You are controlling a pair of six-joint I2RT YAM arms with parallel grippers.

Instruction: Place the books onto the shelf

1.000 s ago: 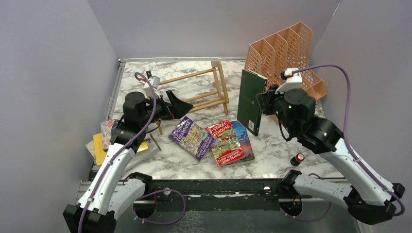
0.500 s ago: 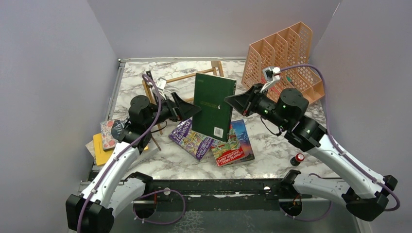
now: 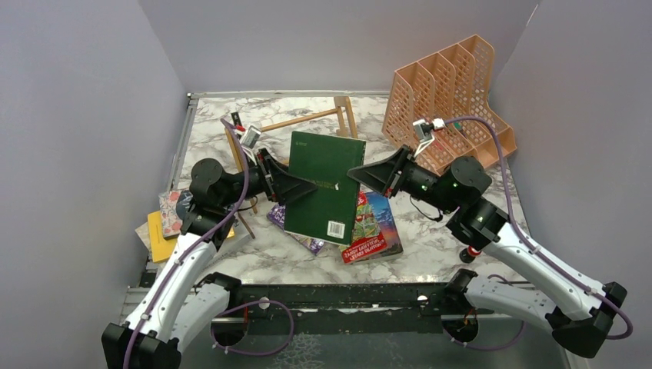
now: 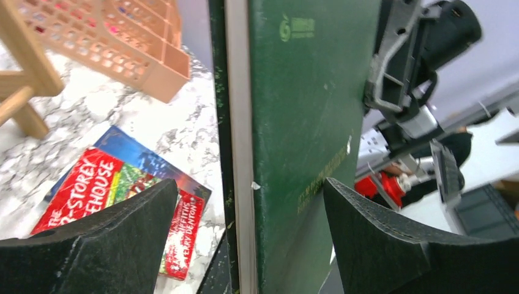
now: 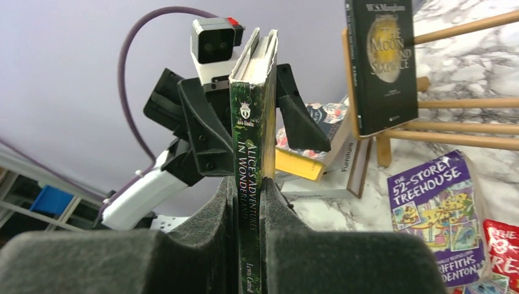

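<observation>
A dark green book (image 3: pixel 323 184) hangs tilted over the table's middle, with my right gripper (image 3: pixel 357 174) shut on its right edge. In the right wrist view the fingers (image 5: pixel 287 245) press its spine (image 5: pixel 250 153). My left gripper (image 3: pixel 304 187) stands open astride the book's opposite edge (image 4: pixel 238 153), a gap showing on both sides of the book (image 4: pixel 306 122). The light-wood shelf (image 3: pixel 307 121) stands behind, holding one dark book (image 5: pixel 382 67) upright. Purple (image 3: pixel 301 228), red (image 3: pixel 361 231) and blue (image 3: pixel 387 219) books lie flat under the green one.
A peach mesh organiser (image 3: pixel 450 84) stands at the back right. Yellow (image 3: pixel 158 234), floral (image 3: pixel 169 206) and white (image 5: pixel 343 177) books are piled at the left edge. A small red-capped object (image 3: pixel 470 252) sits near the front right.
My right arm carried the green book from beside the organiser to the table's middle and tipped it flatter. My left gripper came in and now straddles its left edge.
</observation>
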